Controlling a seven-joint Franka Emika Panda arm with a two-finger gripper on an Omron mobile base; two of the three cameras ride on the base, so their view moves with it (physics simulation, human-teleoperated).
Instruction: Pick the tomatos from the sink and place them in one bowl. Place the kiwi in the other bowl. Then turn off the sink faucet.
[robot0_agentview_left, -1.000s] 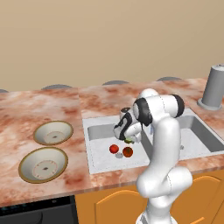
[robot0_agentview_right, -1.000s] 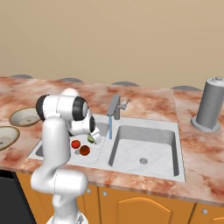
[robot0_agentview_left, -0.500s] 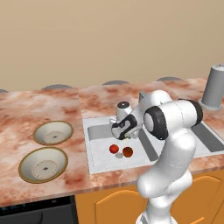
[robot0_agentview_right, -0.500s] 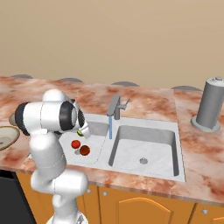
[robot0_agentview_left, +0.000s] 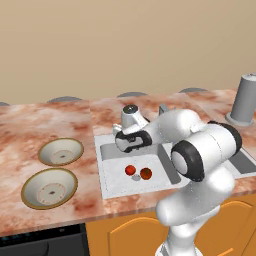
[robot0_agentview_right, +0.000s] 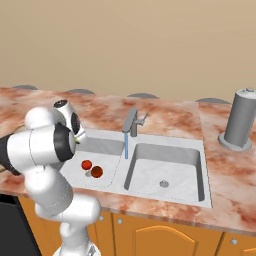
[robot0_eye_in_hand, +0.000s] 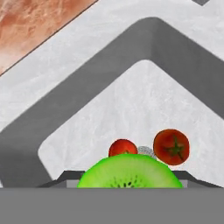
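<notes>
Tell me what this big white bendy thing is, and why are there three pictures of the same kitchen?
The white thing is a robot arm, a bit like a person's arm, with a two-finger gripper at its end. Two cameras sit behind it, one on each side, so two pictures show the same kitchen from the left and from the right. The third camera rides on the hand itself and looks down past the fingers.

The gripper is shut on a green kiwi, the big green slice at the bottom of the hand picture. It hangs over the sink. Down in the sink lie two red tomatoes. Water runs from the faucet. On the pink counter stand two bowls, and a grey canister stands at the far end.
</notes>
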